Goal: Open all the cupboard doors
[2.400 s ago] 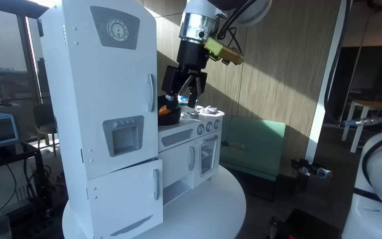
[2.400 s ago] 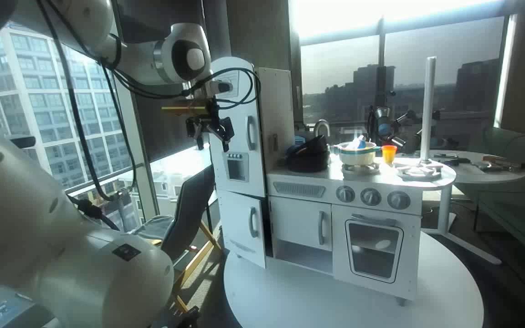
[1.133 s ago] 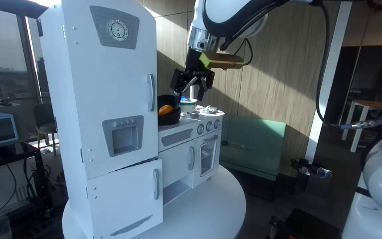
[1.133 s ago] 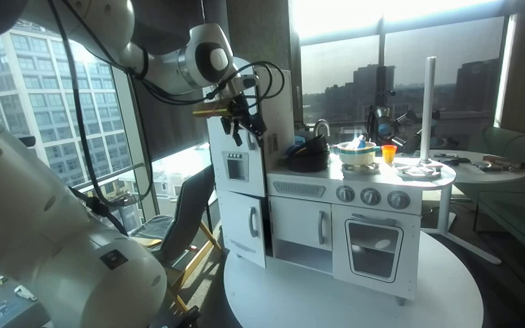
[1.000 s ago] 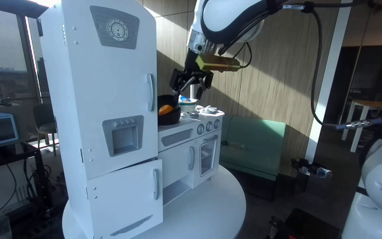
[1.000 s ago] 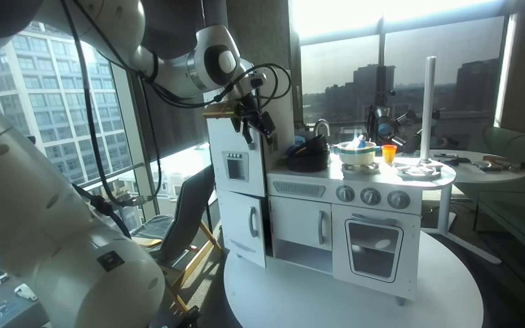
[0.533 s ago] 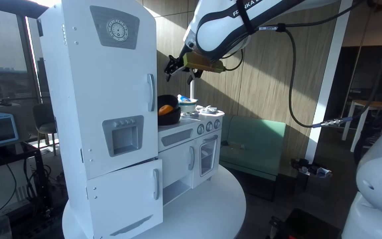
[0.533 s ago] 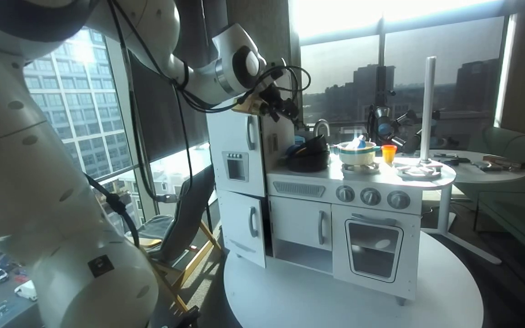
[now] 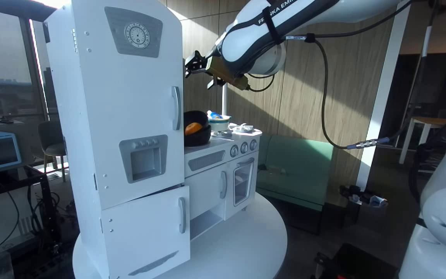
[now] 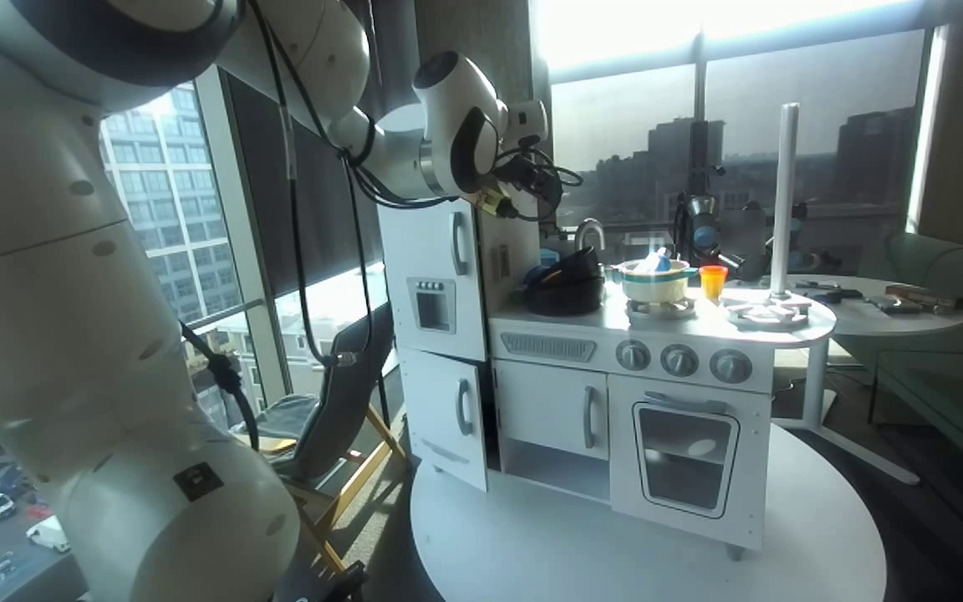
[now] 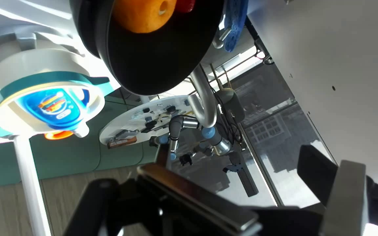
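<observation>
The white toy kitchen has a tall upper door (image 9: 134,97) with a round badge, dispenser panel and grey handle; it looks shut. The lower door (image 9: 145,232) under it stands ajar, with a dark gap at its edge (image 10: 444,410). The plain small door (image 9: 207,192) and the oven door (image 9: 243,180) with a window look shut in both exterior views. My gripper (image 9: 199,79) is open and empty, tilted, beside the tall unit and above the counter, touching no door handle. In the wrist view the gripper (image 11: 238,157) has its fingers wide apart, with the tall unit's white side at right.
Black pans (image 10: 565,288) holding an orange toy fruit, a pot (image 10: 655,283), an orange cup (image 10: 713,282) and a grey faucet (image 11: 205,105) stand on the counter below my gripper. A white post (image 10: 785,201) rises behind. A chair (image 10: 348,368) stands beside the tall unit.
My gripper has moved up over the counter and alongside the tall unit, turning from pointing down to a flatter tilt. The doors have not moved.
</observation>
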Controlling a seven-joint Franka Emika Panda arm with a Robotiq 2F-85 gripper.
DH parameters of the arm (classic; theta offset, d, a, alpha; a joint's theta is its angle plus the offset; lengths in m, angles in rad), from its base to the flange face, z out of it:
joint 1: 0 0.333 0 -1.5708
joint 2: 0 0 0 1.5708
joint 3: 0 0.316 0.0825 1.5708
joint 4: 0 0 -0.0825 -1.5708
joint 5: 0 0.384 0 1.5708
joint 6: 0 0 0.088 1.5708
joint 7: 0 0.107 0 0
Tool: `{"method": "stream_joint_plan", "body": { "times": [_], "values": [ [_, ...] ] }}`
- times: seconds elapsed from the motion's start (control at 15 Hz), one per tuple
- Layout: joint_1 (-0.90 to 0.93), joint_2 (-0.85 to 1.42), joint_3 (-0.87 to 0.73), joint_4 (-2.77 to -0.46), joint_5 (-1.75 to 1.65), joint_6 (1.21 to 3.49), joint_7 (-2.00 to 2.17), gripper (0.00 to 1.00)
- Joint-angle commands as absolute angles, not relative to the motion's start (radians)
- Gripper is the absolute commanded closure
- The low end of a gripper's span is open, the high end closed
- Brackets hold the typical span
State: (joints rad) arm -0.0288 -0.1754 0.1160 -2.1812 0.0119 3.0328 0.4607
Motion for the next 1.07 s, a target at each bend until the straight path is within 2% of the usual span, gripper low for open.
{"method": "stream_joint_plan", "body": {
  "times": [0.0, 0.13, 0.4, 0.53, 1.0],
  "values": [
    [0.178, -0.173, -0.004, -2.135, 0.294, 3.008, 0.233, 0.0],
    [0.236, -0.214, -0.037, -2.131, 0.411, 2.925, 0.122, 0.0],
    [0.18, -0.289, -0.06, -2.158, 0.362, 2.746, 0.119, 0.0],
    [0.21, -0.338, -0.093, -2.173, 0.421, 2.669, 0.07, 0.0],
    [0.203, -0.44, -0.086, -2.26, 0.5, 2.605, -0.008, 0.0]
  ]
}}
